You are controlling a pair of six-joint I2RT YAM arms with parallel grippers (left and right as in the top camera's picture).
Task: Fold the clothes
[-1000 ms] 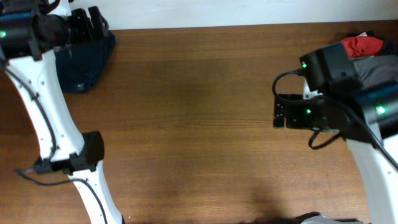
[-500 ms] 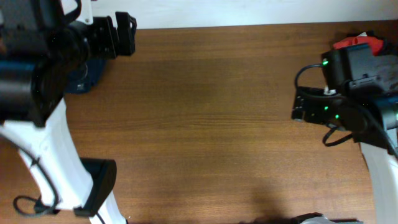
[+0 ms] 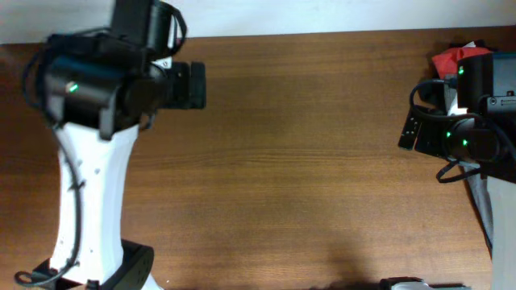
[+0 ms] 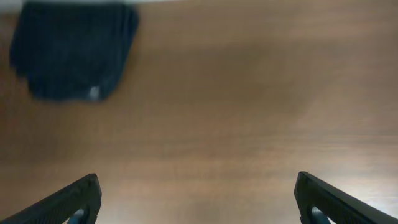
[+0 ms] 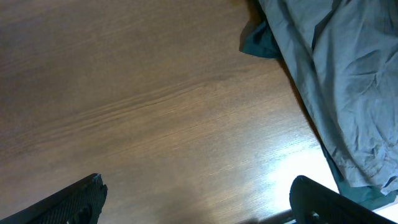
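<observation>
The folded dark navy garment (image 4: pixel 71 56), with a small white label (image 4: pixel 94 93) at its near edge, lies at the table's far left corner in the left wrist view; the left arm hides it overhead. My left gripper (image 3: pixel 192 84) (image 4: pixel 199 208) is open and empty over bare wood, well right of it. A grey garment (image 5: pixel 339 81) lies crumpled at the right, with a dark teal piece (image 5: pixel 258 43) beside it. A red garment (image 3: pixel 448 60) peeks out at the far right. My right gripper (image 3: pixel 411 133) (image 5: pixel 199 208) is open and empty just left of the pile.
The wooden table (image 3: pixel 306 161) spans the overhead view, with its back edge against a white wall (image 3: pixel 322 16). The left arm's white link and base (image 3: pixel 89 217) stand at the front left. The right arm's body (image 3: pixel 484 105) covers most of the clothes pile.
The left arm has moved away from the navy garment and swung right, now covering it overhead. The right arm has drawn back to the right, toward the pile.
</observation>
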